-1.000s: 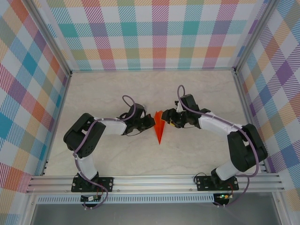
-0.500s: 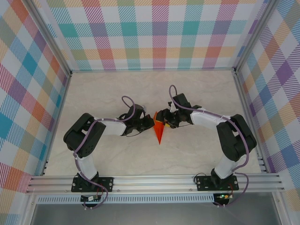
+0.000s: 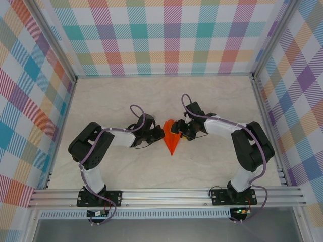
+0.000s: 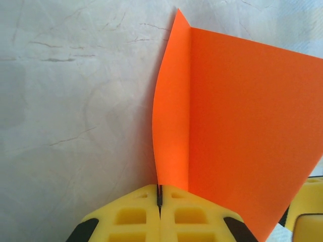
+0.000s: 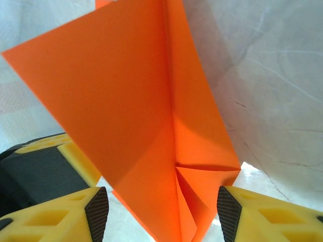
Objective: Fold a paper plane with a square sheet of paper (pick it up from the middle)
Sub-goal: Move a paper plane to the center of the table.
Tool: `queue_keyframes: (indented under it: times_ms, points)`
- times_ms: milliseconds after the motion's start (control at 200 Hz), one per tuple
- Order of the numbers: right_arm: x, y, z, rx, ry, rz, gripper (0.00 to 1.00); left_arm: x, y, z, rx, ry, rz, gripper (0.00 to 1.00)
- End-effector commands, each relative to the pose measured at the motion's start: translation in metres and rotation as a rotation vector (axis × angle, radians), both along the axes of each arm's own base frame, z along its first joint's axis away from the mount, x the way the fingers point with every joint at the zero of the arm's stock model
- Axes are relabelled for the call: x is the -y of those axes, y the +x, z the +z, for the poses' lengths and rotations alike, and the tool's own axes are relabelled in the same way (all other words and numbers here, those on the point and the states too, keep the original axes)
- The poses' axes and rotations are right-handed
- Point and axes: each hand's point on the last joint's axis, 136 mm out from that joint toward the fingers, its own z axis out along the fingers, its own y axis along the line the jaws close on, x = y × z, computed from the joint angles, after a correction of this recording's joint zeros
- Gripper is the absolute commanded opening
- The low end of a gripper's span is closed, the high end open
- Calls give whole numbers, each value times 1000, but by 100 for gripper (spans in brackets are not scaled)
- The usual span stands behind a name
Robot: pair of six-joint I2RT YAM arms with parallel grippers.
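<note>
The bright orange paper plane [image 3: 171,139] lies mid-table with its sharp nose toward the arms. In the left wrist view the paper plane [image 4: 242,126] has one flap standing up from the table. My left gripper [image 3: 160,132] is at its left side, and its yellow jaws [image 4: 159,194] are shut on that flap's thin edge. My right gripper [image 3: 177,129] is at the wide end from the right. It is open [image 5: 162,214], and the folded paper [image 5: 126,91] with its central crease sits between the ribbed pads [image 5: 97,209] without either pad touching it.
The marble-look table [image 3: 217,96] is fenced by checked walls [image 3: 171,35] at the back and both sides. An aluminium rail [image 3: 166,196] runs along the near edge. The left gripper's yellow finger [image 5: 45,151] sits close behind the paper in the right wrist view.
My right gripper has moved down to the paper and opened a little wider. The paper's wide end now looks more spread. The left gripper has stayed shut in place.
</note>
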Motion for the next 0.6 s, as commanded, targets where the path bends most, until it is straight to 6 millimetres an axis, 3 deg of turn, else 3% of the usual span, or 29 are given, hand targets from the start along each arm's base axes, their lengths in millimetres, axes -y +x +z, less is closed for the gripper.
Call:
queue_keyframes:
  times_ms: [0, 325, 595]
  points:
    - [0, -7, -11, -17, -16, 36, 61, -11, 0, -12, -24, 22, 33, 3]
    - [-5, -9, -20, -2, 23, 62, 66, -21, -6, -25, -40, 54, 51, 11]
    - [-3, -13, 24, 121, 27, 89, 66, -9, -5, -12, -32, -5, 20, 11]
